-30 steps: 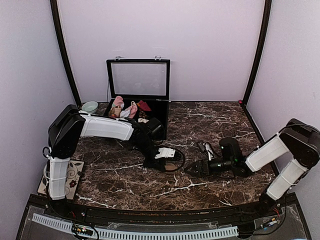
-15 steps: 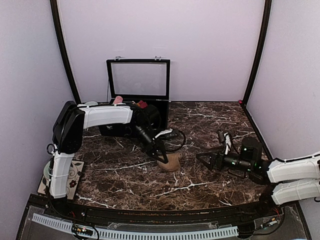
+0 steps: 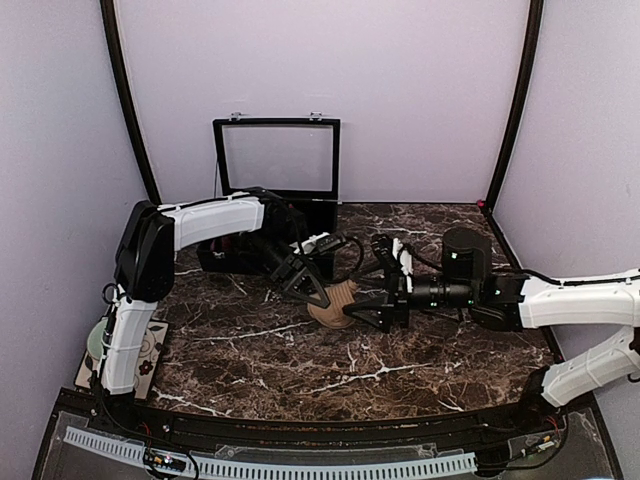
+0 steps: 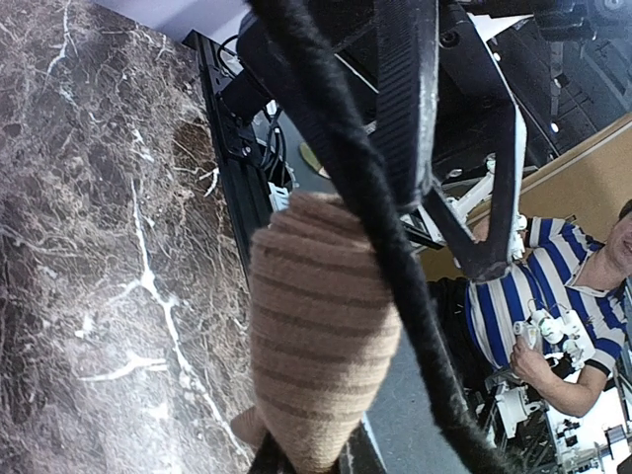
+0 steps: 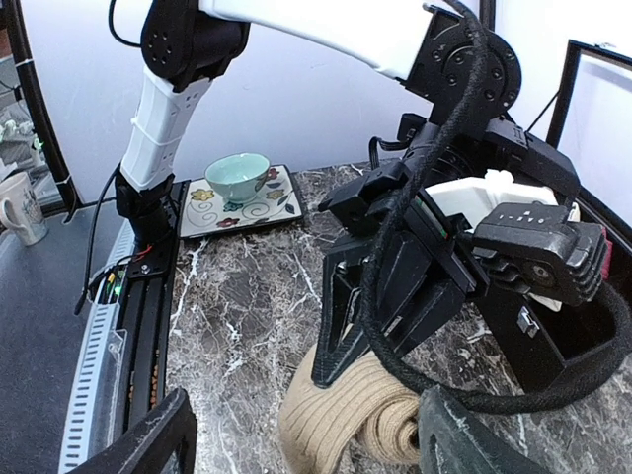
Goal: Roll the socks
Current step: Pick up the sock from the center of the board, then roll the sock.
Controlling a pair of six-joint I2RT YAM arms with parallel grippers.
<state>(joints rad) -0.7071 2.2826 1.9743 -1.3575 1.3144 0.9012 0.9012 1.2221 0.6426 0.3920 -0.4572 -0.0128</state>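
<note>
A tan-brown ribbed sock, rolled into a bundle (image 3: pixel 338 298), hangs well above the marble table (image 3: pixel 250 370) at its middle. My left gripper (image 3: pixel 318 297) reaches in from the left and is shut on the roll's upper end. In the left wrist view the roll (image 4: pixel 316 326) runs up from my left gripper (image 4: pixel 314 452) at the bottom edge. My right gripper (image 3: pixel 368 308) comes in from the right and stands open. In its wrist view the right gripper (image 5: pixel 306 434) has a finger on either side of the roll (image 5: pixel 346 415), and no contact shows.
A black case with its glass lid raised (image 3: pixel 275 155) stands at the back, behind the left arm. A teal bowl (image 5: pixel 237 176) sits on a floral plate (image 5: pixel 247 209) at the table's near left. A white mug (image 5: pixel 20 207) stands beyond the table edge.
The left gripper has lifted the tan roll off the table and carried it slightly back. The right arm drew back to the right, then reached in to the roll, its jaws narrowing.
</note>
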